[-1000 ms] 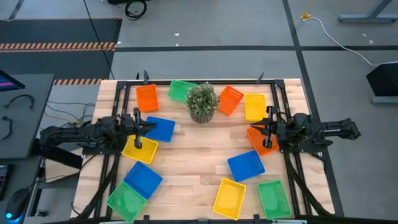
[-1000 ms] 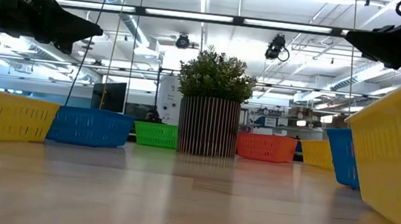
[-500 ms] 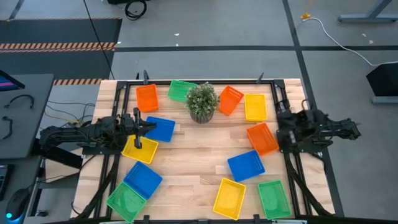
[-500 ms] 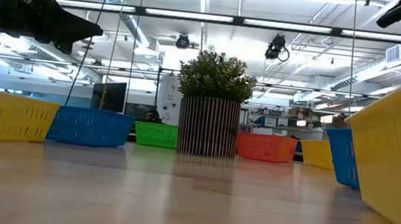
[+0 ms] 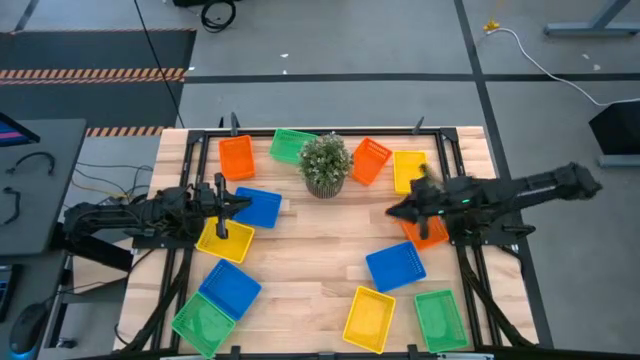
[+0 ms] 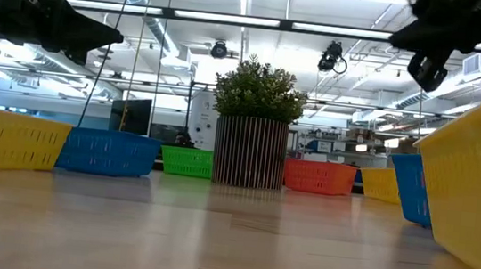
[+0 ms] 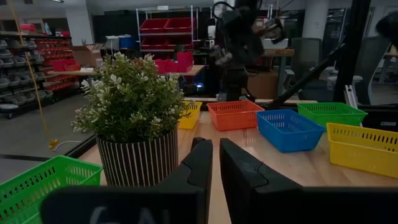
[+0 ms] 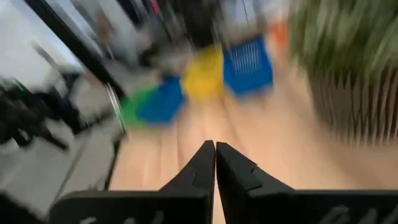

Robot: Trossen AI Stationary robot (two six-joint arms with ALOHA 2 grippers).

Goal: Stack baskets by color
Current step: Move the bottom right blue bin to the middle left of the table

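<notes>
- Scanning the high view first: I count twelve baskets spread over the table (image 5: 300, 250), nearly all lying singly. Only the blue basket (image 5: 230, 287) overlapping the green basket (image 5: 203, 322) at the near left corner looks like a possible pairing, and that one mixes colours. I judge the sorting barely begun; every colour group is left to build.
- The orange basket (image 5: 236, 156), another green basket (image 5: 291, 146) and the yellow basket (image 5: 410, 171) sit along the far edge, either side of the potted plant (image 5: 326, 164).
- The left gripper (image 5: 222, 205) hovers between a blue basket (image 5: 260, 206) and a yellow basket (image 5: 224, 240), holding nothing.
- The right gripper (image 5: 393, 212) reaches toward the table's middle, above an orange basket (image 5: 428, 231).
- Against the frame half a second back, the right arm has swung from the right edge inward; the left arm has not shifted, and no basket has moved.
- Low view: both arms hang high; the right one has come further into frame at the top right. Baskets rest flat on the wood.
- Left wrist view: the fingers (image 7: 200, 168) stand almost together, a thin gap between, empty.
- Right wrist view: motion-smeared, but the fingers (image 8: 205, 169) meet at the tips with nothing gripped.
</notes>
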